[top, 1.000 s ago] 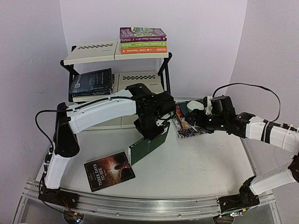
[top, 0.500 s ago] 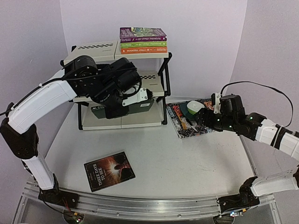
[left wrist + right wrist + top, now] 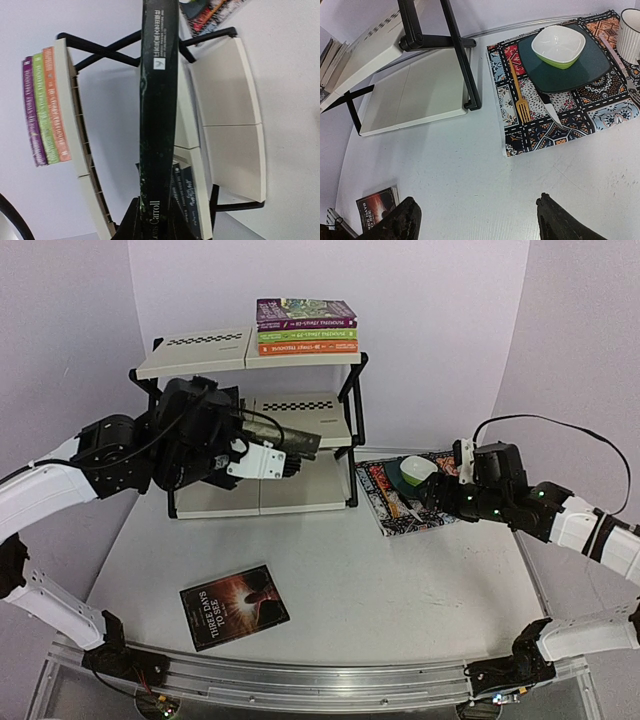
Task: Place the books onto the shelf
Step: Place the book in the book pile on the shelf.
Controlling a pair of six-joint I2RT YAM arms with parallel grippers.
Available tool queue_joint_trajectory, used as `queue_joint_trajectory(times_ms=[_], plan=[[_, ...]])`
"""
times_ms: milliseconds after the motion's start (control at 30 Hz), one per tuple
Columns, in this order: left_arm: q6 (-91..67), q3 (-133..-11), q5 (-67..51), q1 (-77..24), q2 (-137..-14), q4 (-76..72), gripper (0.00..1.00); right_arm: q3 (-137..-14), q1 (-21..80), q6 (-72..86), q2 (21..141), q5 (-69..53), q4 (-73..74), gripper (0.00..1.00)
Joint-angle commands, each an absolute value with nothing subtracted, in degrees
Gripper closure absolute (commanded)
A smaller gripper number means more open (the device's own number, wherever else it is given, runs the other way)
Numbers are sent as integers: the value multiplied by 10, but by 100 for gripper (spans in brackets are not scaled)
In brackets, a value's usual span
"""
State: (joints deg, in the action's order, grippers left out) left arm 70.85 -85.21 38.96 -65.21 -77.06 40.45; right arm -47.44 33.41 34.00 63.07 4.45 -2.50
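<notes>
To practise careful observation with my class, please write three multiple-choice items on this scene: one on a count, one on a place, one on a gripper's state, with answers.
1. How many books sit stacked on the shelf's top tier?
A two
B three
C five

2. Where does the black book lie?
A on the top tier
B on the table
C on the middle tier

3. The left gripper is:
A open and empty
B out of view
C shut on a dark green book

Answers:
1 B, purple, green and orange spines show.
2 B, it lies flat near the table's front edge.
3 C, the wrist view shows it clamped on the book.
</notes>
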Motion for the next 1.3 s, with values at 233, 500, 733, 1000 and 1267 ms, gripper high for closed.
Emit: queue_joint_trajectory(times_ms=[233,500,733,1000,1267], plan=[[810,-861,390,-599,-695,187,100,-482,329,315,610,38,-20,20],[727,-844,340,-563,-682,286,100,-489,327,305,603,39,-12,20],[709,-807,309,-513,-662,269,100,-497,326,298,605,40,-4,19],[752,-782,322,-489,-647,220,100,-494,325,293,606,42,-1,19],[769,-734,305,-440,-643,159,100,-506,323,293,615,36,0,19]])
